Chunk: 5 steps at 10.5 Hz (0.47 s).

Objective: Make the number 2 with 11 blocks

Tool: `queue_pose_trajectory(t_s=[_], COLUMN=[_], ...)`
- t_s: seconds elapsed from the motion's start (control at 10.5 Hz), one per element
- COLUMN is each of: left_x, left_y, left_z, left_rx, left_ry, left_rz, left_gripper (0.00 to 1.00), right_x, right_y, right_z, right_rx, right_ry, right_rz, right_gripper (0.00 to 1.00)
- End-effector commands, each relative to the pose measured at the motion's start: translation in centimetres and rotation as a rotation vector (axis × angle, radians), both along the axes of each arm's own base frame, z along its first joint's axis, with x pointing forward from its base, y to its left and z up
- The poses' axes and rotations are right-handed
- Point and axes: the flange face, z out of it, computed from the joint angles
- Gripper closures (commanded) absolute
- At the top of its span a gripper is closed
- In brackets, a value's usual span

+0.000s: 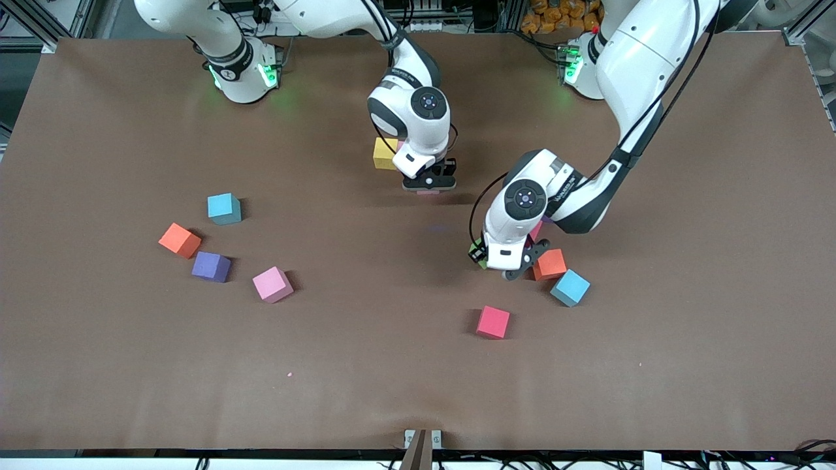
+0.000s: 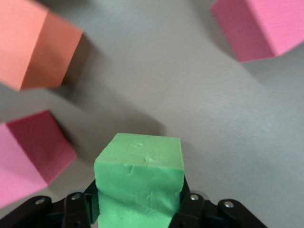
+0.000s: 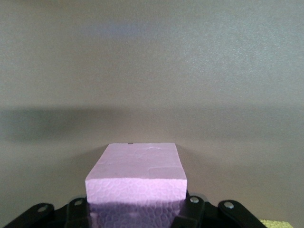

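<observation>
**Here, both arms hold a cube while the figure has barely begun**

Here the right gripper (image 1: pixel 429 185) hangs low over the middle of the desk (image 1: pixel 392 365), toward the edge where the bases stand, its jaws pinching a pink block (image 3: pixel 137 172); a yellow block (image 1: pixel 385 153) lies just beside it, probably the start of the numeral. The left gripper (image 1: pixel 508 264) sits among a cluster toward the left arm's end of the desk, jaws closed on a green block (image 2: pixel 139 183), presumably just picked. An orange block (image 1: pixel 549 264) and a light-blue cube (image 1: pixel 569 288) lie beside it, a red block (image 1: pixel 492 322) nearer the camera edge. Toward the right arm's end lie, loosely scattered, another orange block (image 1: pixel 179 240), a purple block (image 1: pixel 211 266), a second pink block (image 1: pixel 272 284) and another light-blue cube (image 1: pixel 224 209). Most blocks appear unplaced.
</observation>
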Motion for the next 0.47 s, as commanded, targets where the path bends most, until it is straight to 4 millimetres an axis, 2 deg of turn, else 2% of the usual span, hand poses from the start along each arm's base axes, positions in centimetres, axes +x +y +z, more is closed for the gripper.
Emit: queue_pose_trajectory(t_s=[0.0,0.28,0.38], left_x=[0.7,0.7,0.3], left_y=[-0.1,-0.9,-1.5], left_z=[1.6,2.1,1.8], left_rx=[0.007,0.009,0.013], left_ry=[-0.027,-0.026,-0.018], left_rz=[-0.084,-0.12,-0.136], left_gripper=[0.65,0.65,0.65], right_x=[-0.9,-1.0,-1.0], right_y=[0.7,0.7,0.7], right_z=[-0.4,-0.4,-0.5], right_rx=[-0.01,-0.01,-0.012], right_ry=[0.01,0.01,0.01], right_rz=[-0.027,-0.029,-0.027], right_gripper=[0.86,0.82,0.61])
